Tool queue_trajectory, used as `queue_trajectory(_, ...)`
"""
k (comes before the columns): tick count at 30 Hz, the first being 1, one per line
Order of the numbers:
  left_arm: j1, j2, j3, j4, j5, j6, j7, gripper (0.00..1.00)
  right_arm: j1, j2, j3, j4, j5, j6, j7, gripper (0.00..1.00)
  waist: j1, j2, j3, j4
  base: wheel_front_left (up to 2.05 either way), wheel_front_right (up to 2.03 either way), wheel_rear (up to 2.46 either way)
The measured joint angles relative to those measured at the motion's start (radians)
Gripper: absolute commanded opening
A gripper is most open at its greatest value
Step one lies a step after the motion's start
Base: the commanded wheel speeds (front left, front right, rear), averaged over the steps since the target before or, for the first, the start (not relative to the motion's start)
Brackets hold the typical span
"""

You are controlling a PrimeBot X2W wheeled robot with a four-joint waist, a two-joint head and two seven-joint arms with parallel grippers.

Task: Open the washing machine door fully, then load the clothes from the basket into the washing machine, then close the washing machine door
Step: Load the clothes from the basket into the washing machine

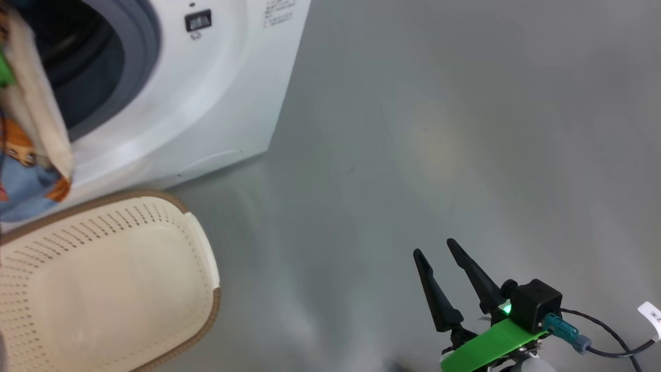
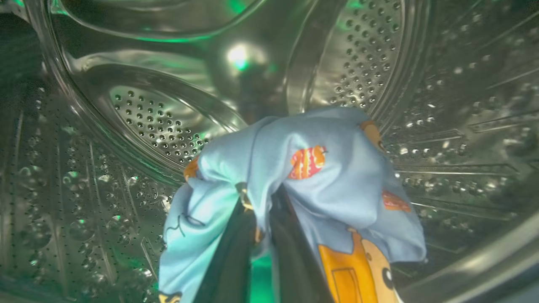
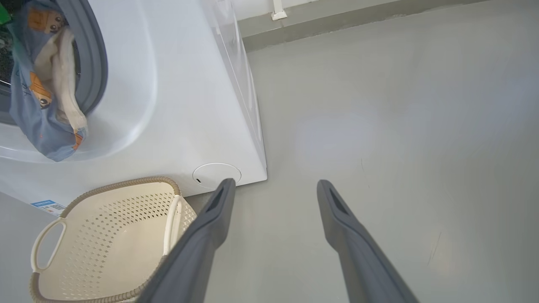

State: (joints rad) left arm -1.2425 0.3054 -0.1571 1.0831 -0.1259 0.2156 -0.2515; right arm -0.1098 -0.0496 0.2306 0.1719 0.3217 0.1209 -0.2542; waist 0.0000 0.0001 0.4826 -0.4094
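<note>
The clothes [image 2: 337, 168] are gripped by the left pincer [image 2: 263, 202] inside the washing machine [image 2: 160, 122]. The right pincer [image 3: 273, 185] is held wide above the floor [image 3: 400, 105], near the basket [image 3: 122, 183].

The floor [image 1: 465, 129] is smooth, uniform grey, continuous ahead of and to both sides of the right tool [image 1: 434, 248]. A soft pale light patch [image 1: 428, 150] lies ahead of the tool. Faint scratches [image 3: 364, 168] mark the surface just beyond its tips. Far ahead, a darker skirting strip [image 3: 337, 23] runs below a white wall [image 3: 252, 6], with a small white fitting [image 3: 278, 12] at the junction.
</note>
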Motion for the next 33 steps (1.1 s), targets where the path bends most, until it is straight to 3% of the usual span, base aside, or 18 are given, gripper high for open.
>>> queue_trajectory(10, -0.193, 0.072, 0.01, 0.041, 0.008, 0.026, -0.004, 0.0, -0.04, -0.013, 0.024, -0.001, 0.037, 0.0, 0.0, 1.0, 0.0, 0.0, 0.13, -0.041, 0.0, 0.0, 0.0)
queue_trajectory(24, -0.264, 0.097, -0.016, -0.163, 0.052, 0.044, -0.004, 0.0, -0.058, -0.013, 0.023, -0.005, 0.051, 0.0, 0.0, 1.0, 0.0, 0.0, 0.243, -0.072, 0.0, 0.0, 0.0)
queue_trajectory(29, -0.264, 0.095, -0.031, -0.064, 0.052, 0.044, -0.005, 0.0, -0.073, -0.013, 0.023, -0.001, 0.055, 0.0, 0.0, 1.0, 0.0, 0.0, 0.233, -0.069, 0.0, 0.0, 0.0)
queue_trajectory(30, -0.264, 0.094, -0.034, -0.035, 0.052, 0.043, -0.004, 0.16, -0.074, -0.013, 0.024, -0.001, 0.056, 0.0, 0.0, 1.0, 0.0, 0.0, 0.23, -0.068, 0.0, 0.0, 0.0)
queue_trajectory(33, -0.269, 0.089, -0.046, 0.03, 0.058, 0.044, 0.001, 0.51, -0.075, -0.013, 0.025, 0.001, 0.058, 0.0, 0.0, 1.0, 0.0, 0.0, 0.223, -0.065, 0.0, 0.0, 0.0)
